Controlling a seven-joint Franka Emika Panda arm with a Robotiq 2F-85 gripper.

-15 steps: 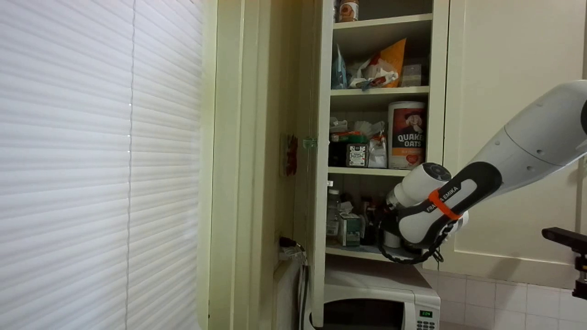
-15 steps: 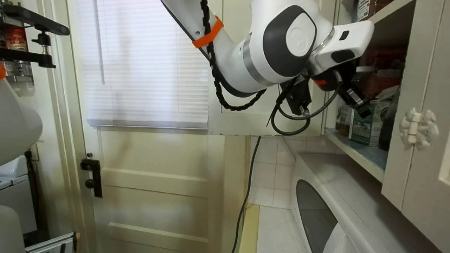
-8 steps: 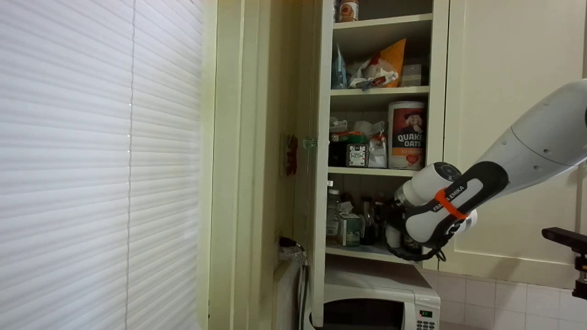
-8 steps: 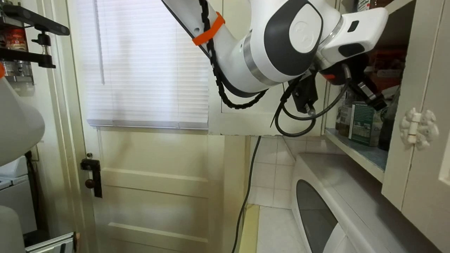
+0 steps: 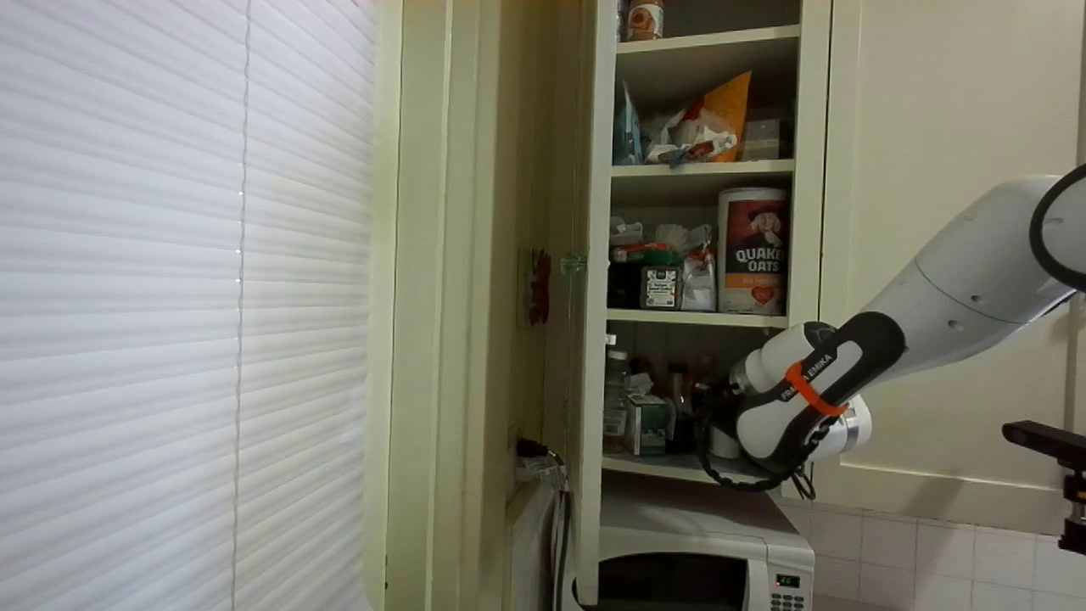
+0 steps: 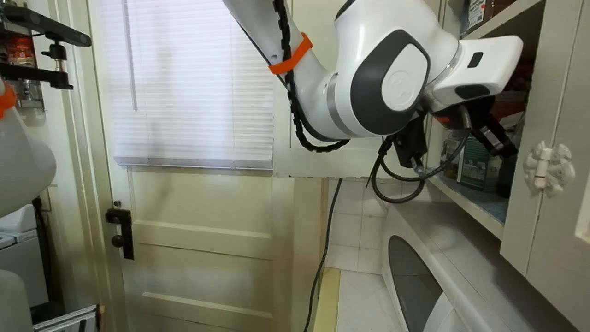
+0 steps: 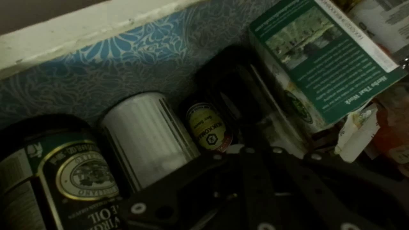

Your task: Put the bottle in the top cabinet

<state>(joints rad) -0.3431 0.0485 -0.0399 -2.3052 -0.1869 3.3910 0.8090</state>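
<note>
The cream-white top cabinet (image 5: 808,170) stands open with several filled shelves; its lowest shelf edge (image 6: 468,207) shows in an exterior view. A dark-bottomed glass bottle (image 7: 238,92) stands on that shelf in the wrist view, beside a Kikkoman soy sauce bottle (image 7: 209,127). A dark upright bottle (image 5: 680,424) also shows in an exterior view, left of my gripper. My gripper (image 7: 255,139) looks shut, its dark fingertips in front of the glass bottle; whether they touch it cannot be told. The gripper (image 6: 502,145) is inside the cabinet above the lowest shelf. No bottle shows in it.
A green box (image 7: 319,64) stands on one side of the bottles, a grey can (image 7: 147,137) and an olive oil tin (image 7: 80,179) on the other. A shelf (image 5: 696,319) with an oats canister (image 5: 755,255) lies above. A microwave (image 5: 696,518) is below; the cabinet door (image 5: 590,356) is open.
In the last half second the arm has lowered and the gripper has gone further into the cabinet, after moving up slightly before that. No shelf item has visibly moved.
</note>
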